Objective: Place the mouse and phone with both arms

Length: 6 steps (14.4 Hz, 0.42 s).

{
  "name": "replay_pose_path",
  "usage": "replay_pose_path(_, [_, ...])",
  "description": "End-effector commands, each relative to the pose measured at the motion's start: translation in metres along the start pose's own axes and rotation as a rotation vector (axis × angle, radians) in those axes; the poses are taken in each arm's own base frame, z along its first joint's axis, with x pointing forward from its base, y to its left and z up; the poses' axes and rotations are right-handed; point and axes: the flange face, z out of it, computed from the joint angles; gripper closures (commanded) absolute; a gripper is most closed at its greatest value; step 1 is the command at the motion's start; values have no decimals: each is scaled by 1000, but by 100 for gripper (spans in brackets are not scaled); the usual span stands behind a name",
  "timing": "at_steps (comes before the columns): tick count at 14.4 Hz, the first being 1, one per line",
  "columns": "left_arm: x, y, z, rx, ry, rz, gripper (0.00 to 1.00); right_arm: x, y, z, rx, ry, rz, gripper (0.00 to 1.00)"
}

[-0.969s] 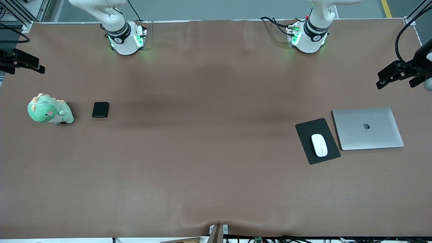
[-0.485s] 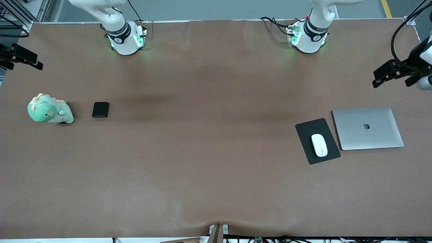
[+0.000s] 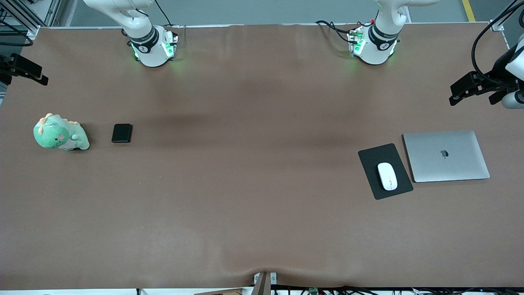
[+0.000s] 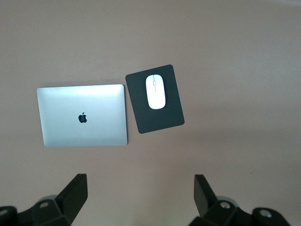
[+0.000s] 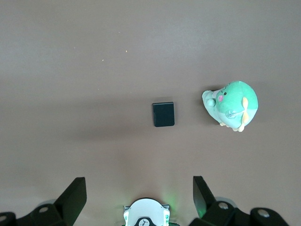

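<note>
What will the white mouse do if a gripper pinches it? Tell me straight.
The mouse looks smooth and glossy with a rounded top, so it may slip from a pinch. It seems small and probably light. Lying flat on the mouse pad, it would likely slide rather than roll if pushed.

Brown bench [image 3: 254, 184], carrying phone [image 3: 122, 133] beside green plush toy [image 3: 60, 133] toward right arm's end; black mouse pad [image 3: 374, 183] just beside closed laptop [image 3: 446, 156] toward left arm's end.

I have the left gripper [image 4: 138, 195] up high with fingers spread wide (nothing between them), and the right gripper [image 5: 136, 197] raised and spread likewise.
</note>
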Motion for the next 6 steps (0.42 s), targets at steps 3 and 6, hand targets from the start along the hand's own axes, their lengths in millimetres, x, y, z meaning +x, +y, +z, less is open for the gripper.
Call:
replay_pose_path(3, [-3,-1,-5,0,-6,11,0,-5,-2,-2,10,12,-1,0])
replay_pose_path(6, [-2,2,-3,-2,-10,19,0,-5,-1,-3,11,17,-24,0])
